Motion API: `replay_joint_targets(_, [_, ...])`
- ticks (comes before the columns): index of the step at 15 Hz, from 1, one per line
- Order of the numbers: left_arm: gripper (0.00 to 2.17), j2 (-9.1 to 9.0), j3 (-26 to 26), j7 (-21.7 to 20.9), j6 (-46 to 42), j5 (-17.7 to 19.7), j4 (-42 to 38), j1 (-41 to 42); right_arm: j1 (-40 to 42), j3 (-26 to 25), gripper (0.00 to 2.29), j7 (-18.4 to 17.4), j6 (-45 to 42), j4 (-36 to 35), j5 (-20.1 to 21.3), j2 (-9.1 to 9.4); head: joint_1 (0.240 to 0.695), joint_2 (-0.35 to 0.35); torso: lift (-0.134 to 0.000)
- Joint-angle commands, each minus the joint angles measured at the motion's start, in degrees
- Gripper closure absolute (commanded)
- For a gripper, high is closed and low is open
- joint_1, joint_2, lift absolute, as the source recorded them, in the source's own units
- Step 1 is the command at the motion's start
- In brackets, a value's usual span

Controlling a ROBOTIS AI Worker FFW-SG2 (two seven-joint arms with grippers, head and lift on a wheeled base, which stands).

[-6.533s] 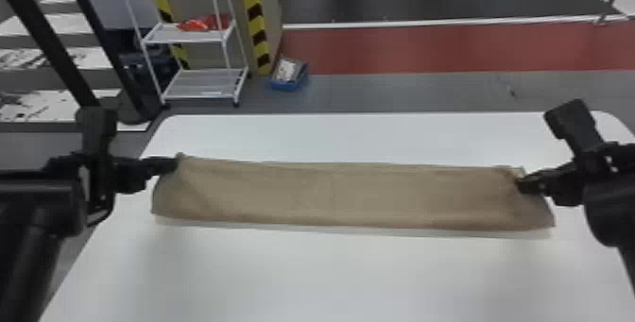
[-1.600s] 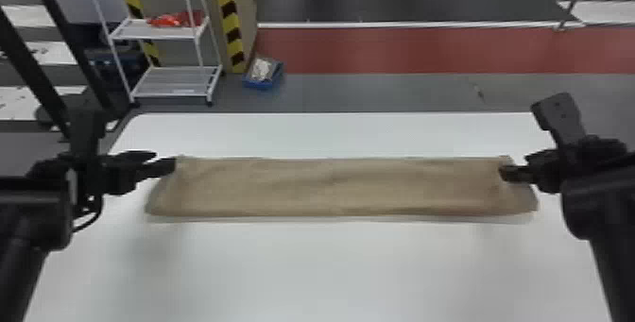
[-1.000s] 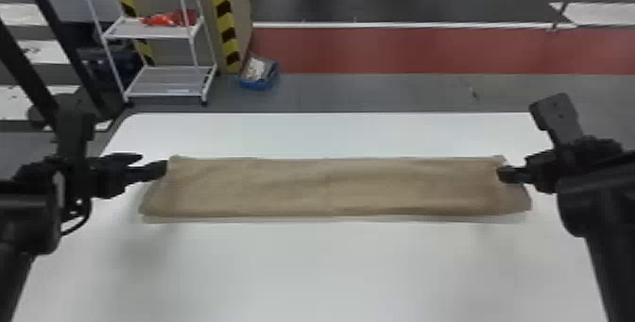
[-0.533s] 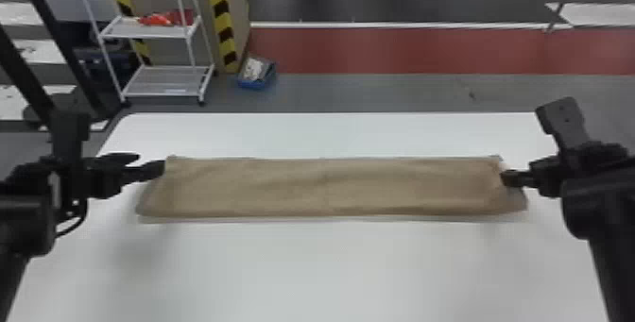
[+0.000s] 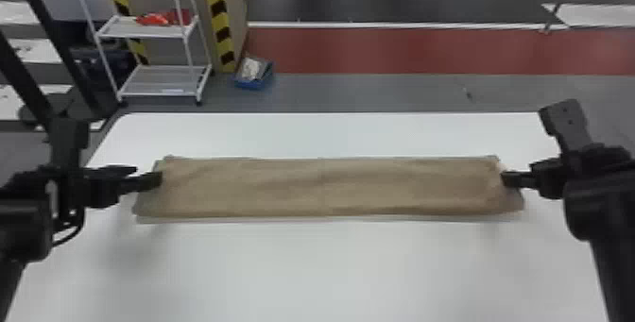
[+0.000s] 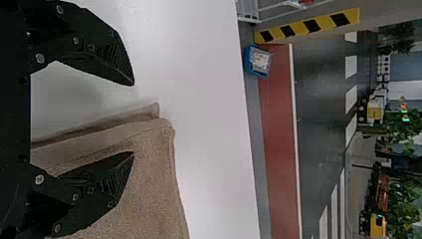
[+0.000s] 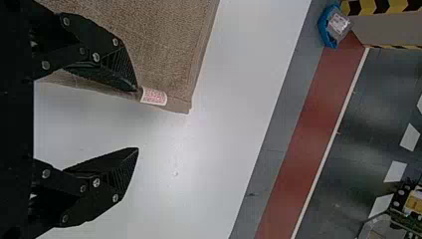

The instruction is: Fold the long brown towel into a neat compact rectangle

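Note:
The brown towel [image 5: 326, 186] lies as a long, flat strip across the white table. At its left end is my left gripper [image 5: 141, 179]; in the left wrist view that gripper [image 6: 132, 119] stands open, one finger over the towel [image 6: 149, 184] and the other above bare table, with the layered end edge between them. My right gripper [image 5: 512, 179] is at the towel's right end. In the right wrist view this gripper [image 7: 137, 119] is open too, one finger over the towel [image 7: 164, 45] by a small white label [image 7: 154, 96], the other over the table.
The white table [image 5: 321, 269] extends in front of and behind the towel. Beyond its far edge stand a white shelf rack [image 5: 160, 80] with red items, a blue bin [image 5: 254, 74] and a striped post [image 5: 218, 19] on the floor.
Compared with the earliest frame, the left gripper has drawn slightly outward to the left, and the towel appears a little further left in view. Over the last second the right gripper has shifted slightly right.

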Motion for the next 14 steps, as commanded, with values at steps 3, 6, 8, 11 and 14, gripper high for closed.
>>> replay_joint_targets(3, [0.47, 0.16, 0.0, 0.6, 6.0, 0.1, -1.7, 0.0, 0.8, -0.1, 0.54, 0.0, -0.5, -0.6, -0.5, -0.51, 0.695, 0.006, -0.124])
replay_joint_targets(6, [0.48, 0.34, 1.8, -0.6, 12.0, 2.5, -4.1, 1.2, 0.7, -0.3, 0.55, -0.1, -0.9, -0.6, -1.0, -0.69, 0.695, 0.005, -0.124])
replay_joint_targets(8, [0.48, 0.25, 3.6, -1.7, 16.9, 4.3, -6.5, 2.0, 0.7, -0.6, 0.54, -0.1, -1.1, -0.6, -1.0, -0.69, 0.695, 0.003, -0.124])
replay_joint_targets(11, [0.48, 0.08, 5.0, -2.5, 21.8, 6.6, -9.5, 2.7, 1.1, -0.8, 0.55, -0.1, -1.4, -0.6, -1.1, -0.69, 0.695, -0.001, -0.124])
replay_joint_targets(14, [0.48, -0.19, 5.7, -2.9, 23.4, 7.8, -10.1, 3.2, 1.6, -1.0, 0.55, -0.1, -1.6, -0.6, -1.1, -0.69, 0.695, -0.012, -0.124])
